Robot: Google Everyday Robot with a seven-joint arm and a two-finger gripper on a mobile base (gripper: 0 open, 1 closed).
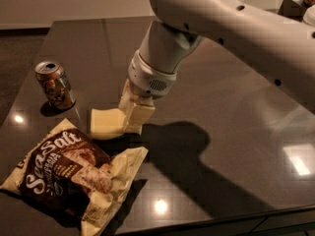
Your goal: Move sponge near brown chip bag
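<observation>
The pale yellow sponge [105, 123] is low over the dark table [221, 127], just above the top right edge of the brown chip bag [69, 173]. The bag lies flat at the front left, with white "Sea Salt" lettering. My gripper [132, 113] hangs from the big white arm [231, 28] and is opening at the sponge's right end, with the cream fingers [140, 115] letting go of it. The sponge sticks out to the left of the fingers.
A brownish soda can [54, 84] stands upright at the left, behind the bag and left of the sponge. The table's front edge runs close below the bag. The arm casts a dark shadow across the table's middle.
</observation>
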